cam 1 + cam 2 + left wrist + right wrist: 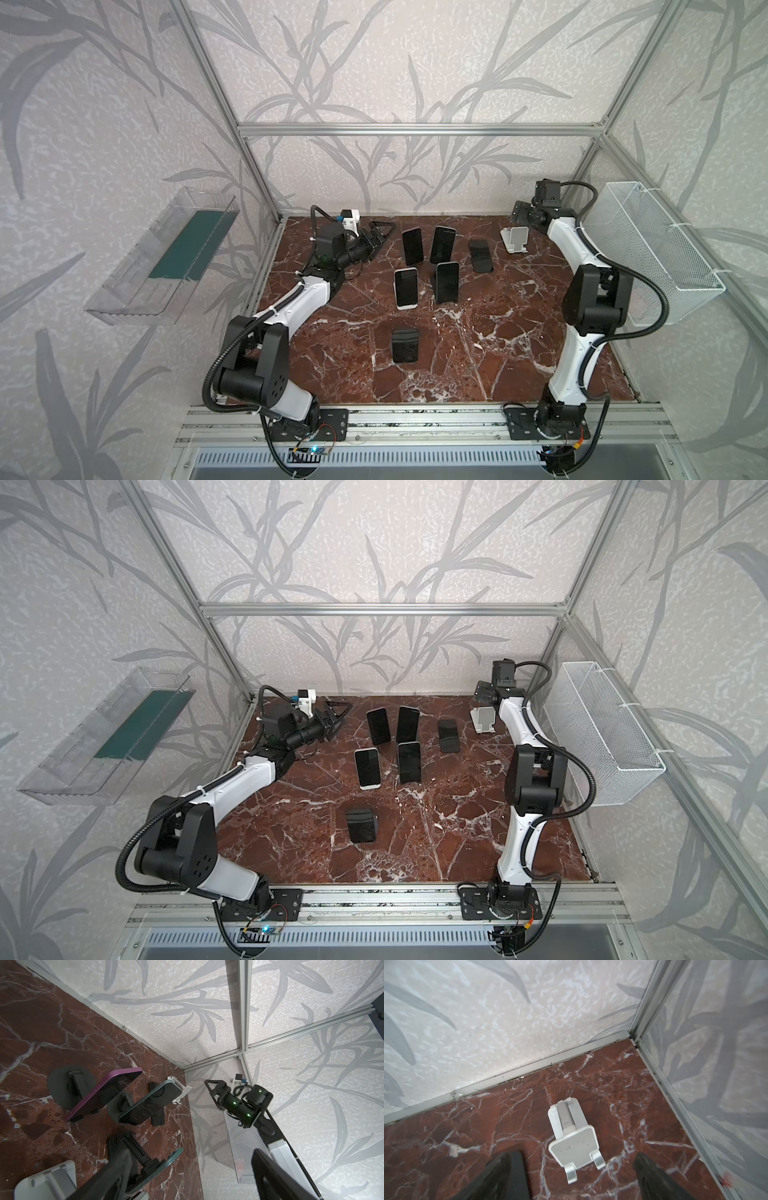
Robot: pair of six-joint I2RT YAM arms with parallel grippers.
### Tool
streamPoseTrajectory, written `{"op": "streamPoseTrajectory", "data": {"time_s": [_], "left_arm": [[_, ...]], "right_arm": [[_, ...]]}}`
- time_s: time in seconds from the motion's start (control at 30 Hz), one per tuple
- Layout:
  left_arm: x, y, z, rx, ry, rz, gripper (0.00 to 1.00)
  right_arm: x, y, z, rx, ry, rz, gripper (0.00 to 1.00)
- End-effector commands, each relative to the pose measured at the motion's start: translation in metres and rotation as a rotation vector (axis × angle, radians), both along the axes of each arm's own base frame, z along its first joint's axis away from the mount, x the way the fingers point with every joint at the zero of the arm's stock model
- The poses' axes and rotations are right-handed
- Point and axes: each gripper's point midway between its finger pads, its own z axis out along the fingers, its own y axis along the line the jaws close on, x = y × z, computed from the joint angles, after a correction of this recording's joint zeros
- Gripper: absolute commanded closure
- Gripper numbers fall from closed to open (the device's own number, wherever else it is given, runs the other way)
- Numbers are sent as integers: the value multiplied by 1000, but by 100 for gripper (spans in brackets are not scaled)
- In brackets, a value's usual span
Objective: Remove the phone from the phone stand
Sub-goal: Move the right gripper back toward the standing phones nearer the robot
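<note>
**tabletop_tim:** how's the right arm looking on your end? got hold of anything?

**me:** nope. On my feed the right gripper [577,1155] is spread wide and holding nothing. On its wrist cam I see the two fingers [506,1174] standing either side of the white phone stand [574,1147]. The stand sits bare on the marble table [467,1147], and neither finger touches it as far as I can make out.

**tabletop_tim:** ok, and the phone?

**me:** the phone [481,255] is already out of the stand, lying flat on the table. In both top views it's near the stand on its left, not touching it, between the stand and the nearest propped phone [442,244]. So it's off to one side of the fingers, not between them. The gripper itself hangs over the stand in the back right corner.

**tabletop_tim:** left arm doing anything?

**me:** the left gripper [381,235] is over at the back left, well apart from the phone. Its wrist cam shows the fingers apart with nothing in them.
</note>
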Motion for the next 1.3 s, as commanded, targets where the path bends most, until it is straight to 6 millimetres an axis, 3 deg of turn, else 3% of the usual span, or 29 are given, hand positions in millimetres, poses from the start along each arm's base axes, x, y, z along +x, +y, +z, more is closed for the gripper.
{"op": "streamPoseTrajectory", "data": {"time_s": [0.0, 0.1, 0.17, 0.2, 0.33, 0.47, 0.63, 0.73, 0.87, 1.03, 1.27], "left_arm": [[-4, 4, 27, 35, -83, 20, 9], [-6, 10, 30, 74, -98, 46, 9], [-5, 19, 27, 98, -82, 92, 6], [-5, 25, 25, 98, -66, 126, 1], [3, 56, 26, 6, -41, 230, 1], [12, 91, 21, -39, -27, 329, 1], [16, 133, -4, -32, 75, 466, 4], [14, 148, -9, -22, 92, 523, 4], [12, 156, -9, -28, 100, 551, 4], [12, 156, -6, -27, 89, 552, 4], [13, 160, -10, -21, 99, 562, 4]], "right_arm": [[-30, 6, 27, 4, -43, -37, 7], [-53, 24, 37, 26, -83, -15, 7], [-75, 44, 56, 19, -129, 31, 10], [-86, 56, 59, 9, -136, 57, 11], [-138, 110, 68, -27, -193, 179, 13], [-194, 160, 61, -15, -219, 283, 16], [-263, 232, 32, 45, -198, 440, 16], [-293, 262, 19, 10, -187, 471, 13], [-310, 300, 17, -10, -172, 525, 12], [-318, 334, 31, -74, -215, 562, 10], [-338, 360, 34, -48, -242, 534, 6]]}}
